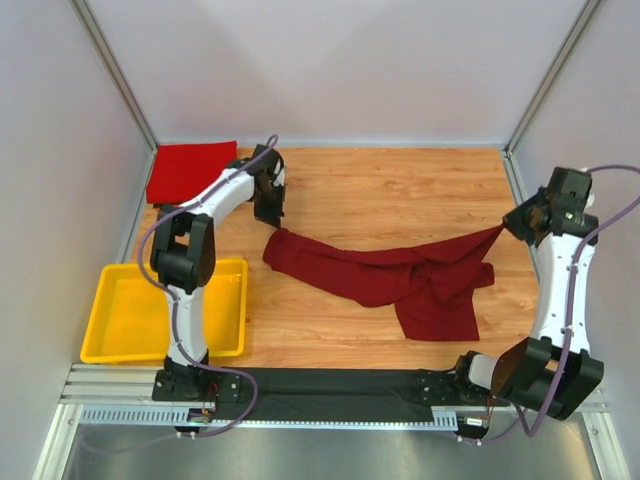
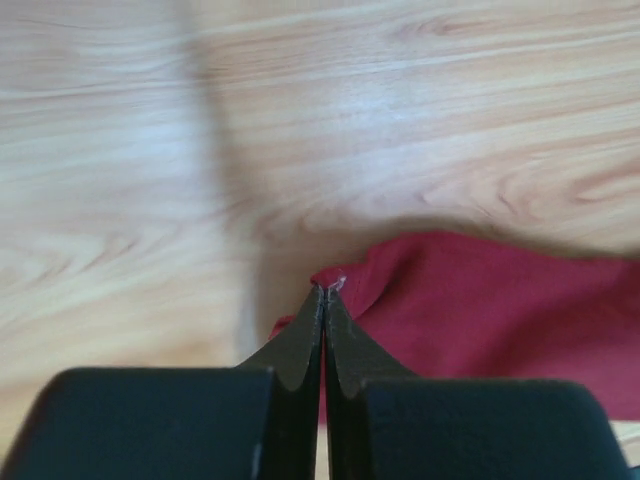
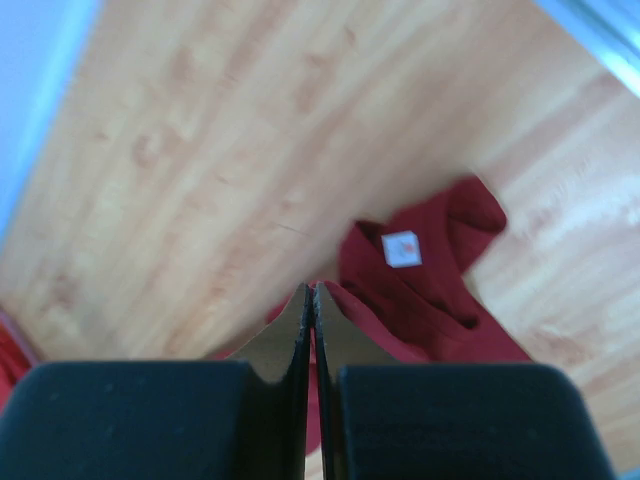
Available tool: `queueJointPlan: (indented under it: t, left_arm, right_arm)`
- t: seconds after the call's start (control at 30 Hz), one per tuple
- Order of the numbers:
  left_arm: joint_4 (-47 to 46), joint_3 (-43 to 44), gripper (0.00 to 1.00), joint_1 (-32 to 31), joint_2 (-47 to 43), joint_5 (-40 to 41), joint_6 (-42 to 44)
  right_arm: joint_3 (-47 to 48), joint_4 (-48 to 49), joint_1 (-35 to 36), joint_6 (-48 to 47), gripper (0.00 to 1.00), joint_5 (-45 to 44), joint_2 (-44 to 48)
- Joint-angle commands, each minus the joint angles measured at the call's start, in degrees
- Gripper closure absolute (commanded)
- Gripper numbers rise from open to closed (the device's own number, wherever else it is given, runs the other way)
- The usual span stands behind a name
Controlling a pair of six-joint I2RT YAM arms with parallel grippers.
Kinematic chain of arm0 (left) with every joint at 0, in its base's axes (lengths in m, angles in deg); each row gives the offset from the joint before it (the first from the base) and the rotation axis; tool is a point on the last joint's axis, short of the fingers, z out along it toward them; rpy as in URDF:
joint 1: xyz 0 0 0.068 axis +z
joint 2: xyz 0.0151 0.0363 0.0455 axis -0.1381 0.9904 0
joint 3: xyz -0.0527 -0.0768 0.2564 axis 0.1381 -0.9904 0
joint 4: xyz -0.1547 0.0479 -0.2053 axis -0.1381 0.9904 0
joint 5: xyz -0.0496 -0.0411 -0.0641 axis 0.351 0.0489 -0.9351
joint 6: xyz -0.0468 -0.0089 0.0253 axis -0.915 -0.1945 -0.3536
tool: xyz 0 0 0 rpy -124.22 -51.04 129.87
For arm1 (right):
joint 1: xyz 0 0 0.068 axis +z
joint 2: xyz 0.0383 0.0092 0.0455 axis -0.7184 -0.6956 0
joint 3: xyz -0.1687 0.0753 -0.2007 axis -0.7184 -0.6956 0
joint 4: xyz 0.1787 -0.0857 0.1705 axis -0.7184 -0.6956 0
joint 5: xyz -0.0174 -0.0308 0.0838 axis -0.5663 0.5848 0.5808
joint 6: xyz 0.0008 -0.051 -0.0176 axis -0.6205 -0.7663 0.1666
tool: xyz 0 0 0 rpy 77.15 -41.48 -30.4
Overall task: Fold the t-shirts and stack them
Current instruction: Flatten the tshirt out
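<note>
Between the two pairs of fingertips, dark maroon t-shirt point(image 1: 400, 275) strung out over the table point(image 1: 400, 190), left gripper point(image 2: 325, 292) pinching one corner, right gripper point(image 3: 310, 292) pinching the opposite corner, brighter red t-shirt point(image 1: 188, 168) folded beyond the left fingers.

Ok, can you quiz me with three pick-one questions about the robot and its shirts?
1. What colour is the tray? A) blue B) yellow C) green
2. Where is the folded bright red shirt? A) the table's far left corner B) inside the tray C) under the right arm
3. What are the left gripper and right gripper doing to the dark maroon shirt? A) hovering open B) resting beside it C) pinching it shut
1 B, plainly yellow. 2 A, the top view shows it there. 3 C, each clamps one end.
</note>
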Motion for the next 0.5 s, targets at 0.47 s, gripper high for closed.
queueJointPlan:
  t: [0.47]
  left_arm:
    - [3.9, 7.9, 1.0, 0.3, -59.0, 14.2, -10.5]
  right_arm:
    - [55.6, -23.6, 1.0, 2.8, 1.0, -5.2, 9.0]
